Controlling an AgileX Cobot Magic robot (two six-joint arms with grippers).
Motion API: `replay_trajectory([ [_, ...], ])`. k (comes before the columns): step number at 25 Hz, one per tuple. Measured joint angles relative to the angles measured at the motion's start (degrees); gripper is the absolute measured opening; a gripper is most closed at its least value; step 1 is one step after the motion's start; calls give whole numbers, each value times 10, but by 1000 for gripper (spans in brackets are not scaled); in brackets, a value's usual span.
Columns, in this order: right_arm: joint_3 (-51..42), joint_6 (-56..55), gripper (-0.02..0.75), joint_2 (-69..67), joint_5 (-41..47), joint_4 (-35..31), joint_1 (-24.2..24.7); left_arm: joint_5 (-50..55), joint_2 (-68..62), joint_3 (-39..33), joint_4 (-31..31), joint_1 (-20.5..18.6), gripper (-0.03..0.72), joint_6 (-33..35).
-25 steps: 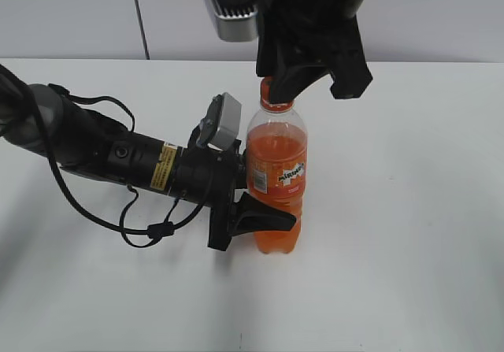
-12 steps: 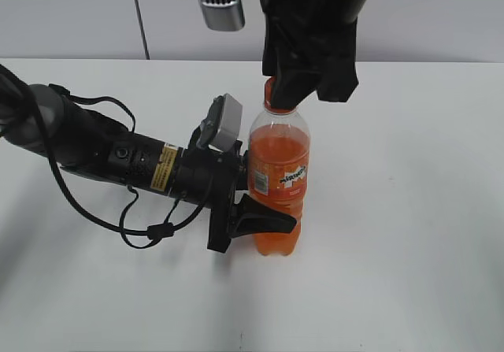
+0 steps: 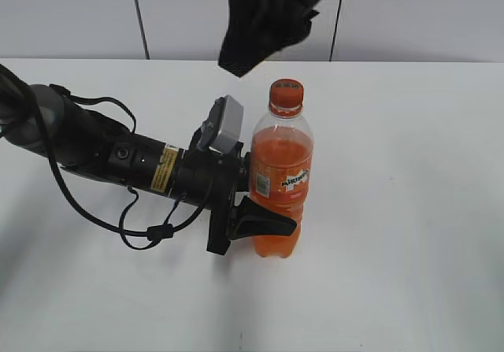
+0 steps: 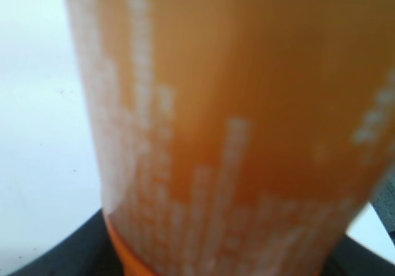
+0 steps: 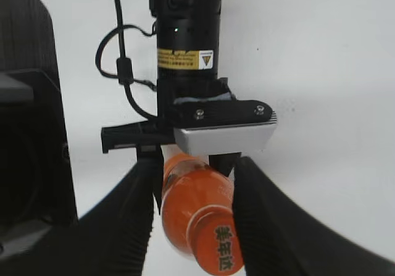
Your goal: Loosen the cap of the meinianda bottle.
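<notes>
**Bottle held at the body, cap exposed above**

We see the meinianda bottle (image 3: 281,180) standing upright near the middle of the white surface (image 3: 409,210), nearly full of orange drink. The left end effector (image 3: 250,210) comes in sideways from the left edge and is clenched around the lower body just beneath the label; its wrist view is filled by the blurred orange wall. The right end effector (image 5: 192,192) hangs above, its fingers (image 5: 262,220) parted clear of the bottle and touching nothing; in the exterior view it sits up toward the far edge, clear of the cap (image 3: 287,94). We judge the filled bottle fairly heavy and stable, but its clear plastic wall is thin, smooth and likely to give or slip if squeezed hard. The cap is small, stiff and ribbed round its edge, so we would take it by that edge, pads on opposite sides, above the neck ring.
</notes>
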State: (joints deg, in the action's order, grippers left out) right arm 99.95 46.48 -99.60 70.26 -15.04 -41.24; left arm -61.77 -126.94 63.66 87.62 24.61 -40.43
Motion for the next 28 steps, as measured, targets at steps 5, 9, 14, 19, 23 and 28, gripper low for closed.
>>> replay_trajectory([
  [5,22,-170,322,1,-1,-2,0,0,0,0,0,0,399,0],
  [9,22,-382,322,3,-1,36,0,2,0,0,0,0,399,0],
  [14,22,-588,322,21,-1,74,0,5,0,0,0,0,399,-1],
  [19,3,-687,351,31,-2,79,-6,7,0,0,-1,0,399,-5],
  [23,-18,-716,398,31,-1,88,-8,9,1,0,-3,1,399,-15],
  [28,-19,-734,408,31,-1,131,-8,11,2,0,-4,1,399,-22],
])
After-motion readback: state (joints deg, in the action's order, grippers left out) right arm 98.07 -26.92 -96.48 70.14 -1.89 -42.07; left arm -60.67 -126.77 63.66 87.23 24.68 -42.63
